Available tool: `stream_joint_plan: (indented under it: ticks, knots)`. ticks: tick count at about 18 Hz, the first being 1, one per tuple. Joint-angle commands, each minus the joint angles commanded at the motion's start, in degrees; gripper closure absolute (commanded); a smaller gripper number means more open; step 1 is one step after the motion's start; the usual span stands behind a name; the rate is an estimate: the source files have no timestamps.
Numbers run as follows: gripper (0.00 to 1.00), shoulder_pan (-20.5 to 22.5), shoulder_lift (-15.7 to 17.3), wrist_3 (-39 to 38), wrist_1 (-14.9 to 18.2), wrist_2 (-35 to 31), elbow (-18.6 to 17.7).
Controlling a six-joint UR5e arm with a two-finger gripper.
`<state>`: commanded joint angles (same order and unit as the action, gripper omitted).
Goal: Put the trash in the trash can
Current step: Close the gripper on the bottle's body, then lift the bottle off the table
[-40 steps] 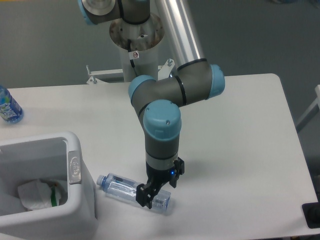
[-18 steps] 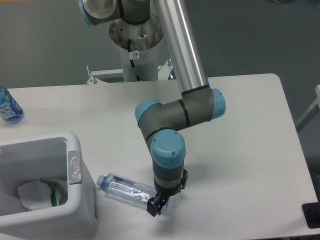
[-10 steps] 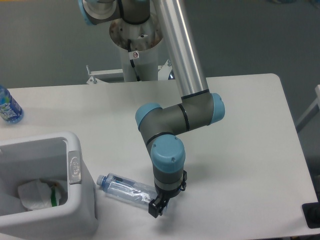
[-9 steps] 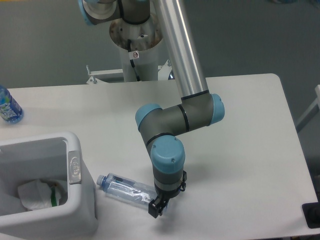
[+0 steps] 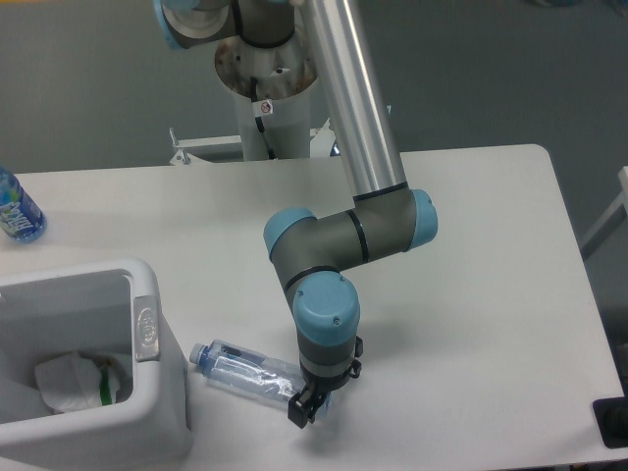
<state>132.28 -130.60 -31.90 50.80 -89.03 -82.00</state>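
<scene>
Bottle (image 5: pixel 243 369) flat on surface (image 5: pixel 471 294), cap toward 10 o'clock, base end inside hand (image 5: pixel 306 407), grip tightness unclear.

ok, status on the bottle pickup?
End effector down at clear bottle's base end, grip unclear. Bottle lying on table. Paper wad in trash can. Nothing blocking.

Clear plastic bottles with blue caps, lying on the table: one (image 5: pixel 245 370)
Bottles with blue labels, at the far left edge: one (image 5: pixel 17 211)
Crumpled white paper wads with green marks: one (image 5: pixel 74 384)
Large white-grey plastic bins with thick rims: one (image 5: pixel 147 329)
Grey-and-blue robot arms: one (image 5: pixel 339 235)
White tables: one (image 5: pixel 471 294)
</scene>
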Motion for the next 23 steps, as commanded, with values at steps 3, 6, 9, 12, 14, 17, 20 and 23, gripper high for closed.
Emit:
stream_joint_plan:
  ticks: [3, 6, 9, 12, 14, 17, 20, 23]
  knots:
    - [0.06, -0.4, -0.2, 0.1, 0.0, -0.1, -0.2]
    - [0.13, -0.6, -0.4, 0.1, 0.1, -0.1, -0.2]
    - [0.22, -0.6, -0.2, 0.1, 0.4, 0.0, -0.7]
    - [0.28, -0.7, -0.1, 0.1, 0.4, 0.0, -0.7]
    - [0.33, -1.1, -0.1, 0.1, 0.4, 0.0, -0.7]
    - [0.36, -1.1, 0.0, 0.1, 0.4, 0.1, -0.7]
    - [0.40, -1.1, 0.3, 0.2, 0.4, 0.1, -0.6]
    - [0.44, -1.1, 0.5, 0.4, 0.5, 0.0, -0.7]
